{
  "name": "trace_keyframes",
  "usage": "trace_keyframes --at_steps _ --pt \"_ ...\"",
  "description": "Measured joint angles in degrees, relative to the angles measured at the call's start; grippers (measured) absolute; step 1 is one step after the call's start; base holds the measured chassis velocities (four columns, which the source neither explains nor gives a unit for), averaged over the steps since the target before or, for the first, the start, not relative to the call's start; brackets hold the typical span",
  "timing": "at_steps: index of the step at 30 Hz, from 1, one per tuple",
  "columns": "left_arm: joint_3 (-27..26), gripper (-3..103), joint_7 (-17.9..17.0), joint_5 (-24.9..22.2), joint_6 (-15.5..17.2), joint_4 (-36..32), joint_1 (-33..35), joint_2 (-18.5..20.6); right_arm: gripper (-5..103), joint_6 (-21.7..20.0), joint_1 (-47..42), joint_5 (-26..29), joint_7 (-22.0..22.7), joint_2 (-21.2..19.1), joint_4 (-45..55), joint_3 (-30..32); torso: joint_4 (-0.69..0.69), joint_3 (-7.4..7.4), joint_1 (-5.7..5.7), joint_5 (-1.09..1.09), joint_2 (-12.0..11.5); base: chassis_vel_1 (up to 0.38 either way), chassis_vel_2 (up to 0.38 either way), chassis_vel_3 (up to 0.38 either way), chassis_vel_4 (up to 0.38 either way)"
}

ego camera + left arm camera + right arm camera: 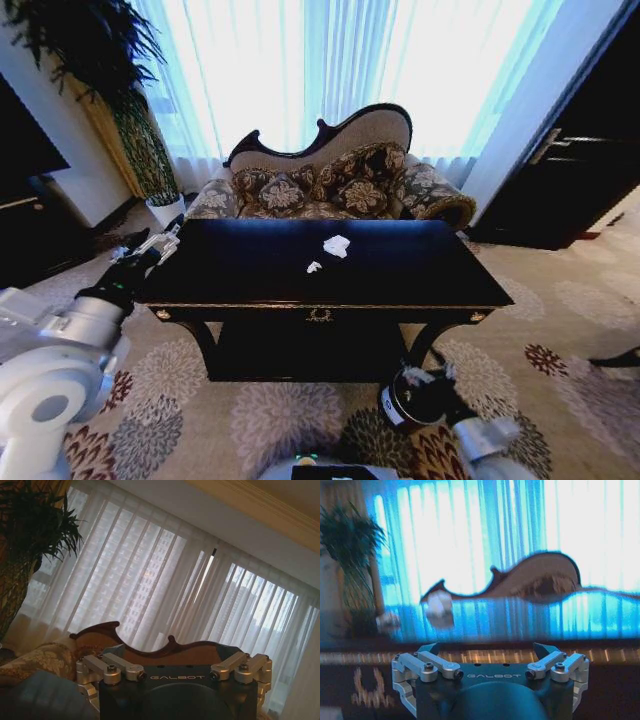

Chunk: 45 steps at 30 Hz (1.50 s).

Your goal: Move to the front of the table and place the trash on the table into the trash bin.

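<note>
Sheer curtains and a patterned sofa (330, 180) were noted behind the dark table (420, 275), which stood squarely ahead of the robot on a floral carpet.

Two pieces of white paper trash were recorded on the table top, near its middle: a larger crumpled scrap (337, 246) and, just beside it on the nearer side, a smaller scrap (313, 267). No bottle-like piece could be made out.

The left gripper (165, 240) was observed raised at the table's left end, well above the top, with its fingers spread apart. From it the scraps lay to the right, across roughly half of the top.

The right gripper (428, 378) was found low, in front of the table's right leg and about level with the top, directly over the trash bin (405, 405); its fingers appeared spread, as was also indicated in the right wrist view (489, 647). In that view the larger scrap (439, 609) was seen beyond the table edge, ahead and above.

The bin's contents could not be determined, the right gripper being in the way.

It was judged that either arm could reach the scraps, the right being better placed for the bin.
</note>
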Motion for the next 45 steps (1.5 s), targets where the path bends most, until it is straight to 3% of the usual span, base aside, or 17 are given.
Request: trace_keyframes --at_steps 4,13,15,17,18,21,23,26,27,29,36,39,43,45 --pt "0.2 100 -0.01 0.0 0.1 -0.15 -0.18 0.16 100 -0.72 -0.24 1.55 0.15 -0.35 4.4 0.9 -0.01 0.0 0.0 0.0 0.0 0.0 0.0 0.0 0.0" --pt "1.15 100 -0.13 0.76 0.99 -0.12 0.79 -0.28 100 -4.47 3.8 5.54 6.95 -3.29 14.88 -0.47 -0.01 0.0 0.0 0.0 0.0 0.0 0.0 0.0 0.0" --pt "1.11 100 -0.19 1.15 1.17 0.16 1.19 0.3 100 -5.34 6.32 6.22 11.6 -7.09 16.26 -1.35 -0.01 0.0 -0.01 0.0 0.0 0.0 0.0 0.0 0.0" --pt "1.12 100 -0.26 1.16 1.24 0.24 1.38 0.57 100 -5.73 7.03 6.66 12.86 -8.29 16.44 -1.45 -0.01 0.0 -0.01 -0.01 0.0 0.0 0.0 0.0 0.0" --pt "1.24 100 -0.31 1.09 1.62 0.26 2.15 1.48 100 -7.39 9.06 8.89 16.43 -11.63 16.63 -1.7 0.01 0.0 0.0 -0.01 0.0 0.0 0.0 0.0 0.0" --pt "1.75 100 -0.54 0.62 2.58 0.21 2.69 3.58 100 -9.88 12.28 11.93 19.98 -15.66 15.24 -2.14 0.0 0.0 0.0 0.0 0.0 0.0 0.0 0.0 0.0" --pt "1.87 100 -0.64 0.41 3.01 0.23 2.61 4.23 100 -10.26 12.96 12.12 20.42 -16.29 14.7 -2.23 0.0 0.0 0.0 0.01 -0.01 0.0 0.0 0.0 0.0" --pt "2.01 100 -2.9 0.22 7.37 0.57 2.11 8.74 100 -12.58 17.44 12.29 22.55 -18.87 11.81 -3.84 -0.01 0.0 0.0 0.0 0.0 0.0 0.0 0.0 0.0" --pt "2.01 100 -2.9 0.22 7.37 0.57 2.11 8.74 100 -12.58 17.44 12.29 22.55 -18.87 11.81 -3.84 -0.01 0.0 0.0 0.0 0.0 0.0 0.0 0.0 0.0" --pt "3.0 100 -4.76 0.31 10.49 0.89 1.31 11.2 100 -13.56 19.89 12.24 23.28 -20.03 9.59 -4.99 0.01 0.0 0.0 0.0 -0.01 0.0 0.0 0.0 0.0" --pt "4.37 100 -4.78 1.25 11.87 0.39 0.82 12.55 100 -15.17 25.88 12.23 23.39 -22.1 5.52 -9.8 -0.02 0.0 0.0 0.0 -0.01 0.0 0.0 0.0 0.0" --pt "2.74 100 -4.16 1.65 12.09 0.09 2.78 12.01 100 -16.32 29.02 11.53 23.01 -22.46 4.42 -12.84 -0.03 0.01 0.0 0.0 -0.01 0.0 0.0 0.0 0.0" --pt "-5.02 100 -3.43 1.57 12.35 0.01 8.06 10.62 100 -17.22 41.24 8.42 21.78 -22.71 -0.82 -24.81 0.01 0.0 0.0 -0.02 -0.01 0.0 0.0 0.0 0.0" --pt "-5.82 100 -3.36 1.43 12.36 0.0 8.5 10.47 100 -17.22 42.73 8.03 21.45 -22.76 -1.74 -26.41 0.02 0.0 0.0 -0.02 -0.01 0.0 0.0 0.0 0.0"
